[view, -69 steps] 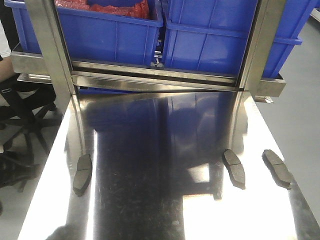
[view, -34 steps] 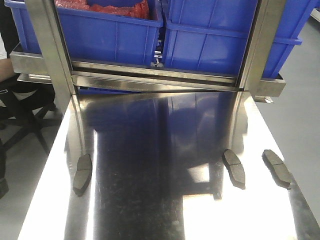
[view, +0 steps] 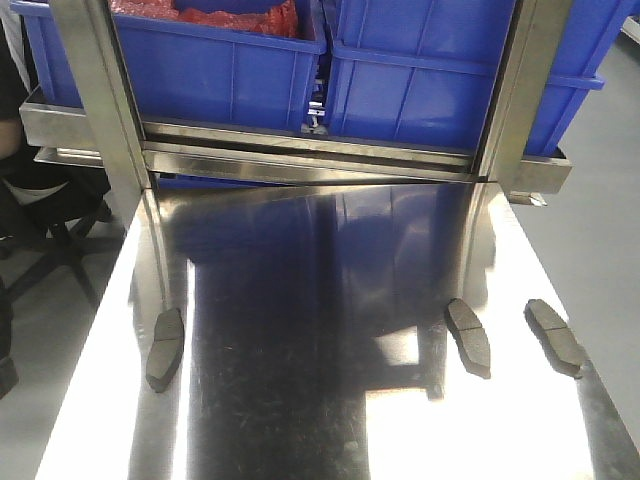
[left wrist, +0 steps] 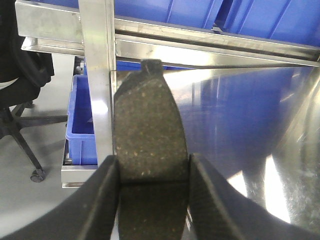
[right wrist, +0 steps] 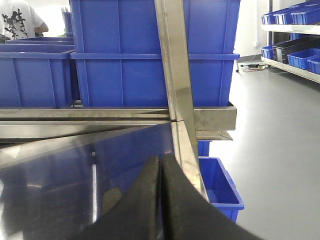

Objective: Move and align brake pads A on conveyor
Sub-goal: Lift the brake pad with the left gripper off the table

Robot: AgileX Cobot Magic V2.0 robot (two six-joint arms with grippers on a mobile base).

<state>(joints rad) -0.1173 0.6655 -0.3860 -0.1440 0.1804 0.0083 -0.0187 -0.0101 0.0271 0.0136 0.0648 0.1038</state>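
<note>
Left tool (left wrist: 153, 162) clamps pad (left wrist: 147, 112), right tool (right wrist: 160, 164) closed

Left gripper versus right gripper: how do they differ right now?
The left gripper has its fingers spread either side of a brake pad, gripping it. The right gripper has its fingers pressed together. The left gripper carries a load, while the right gripper holds nothing. Both have black fingers and point toward the blue bins.

We see three flat dark grey-brown brake pads (view: 165, 348) (view: 468, 338) (view: 554, 337) on the shiny steel table (view: 300, 420) (one lower left, two lower right).
</note>
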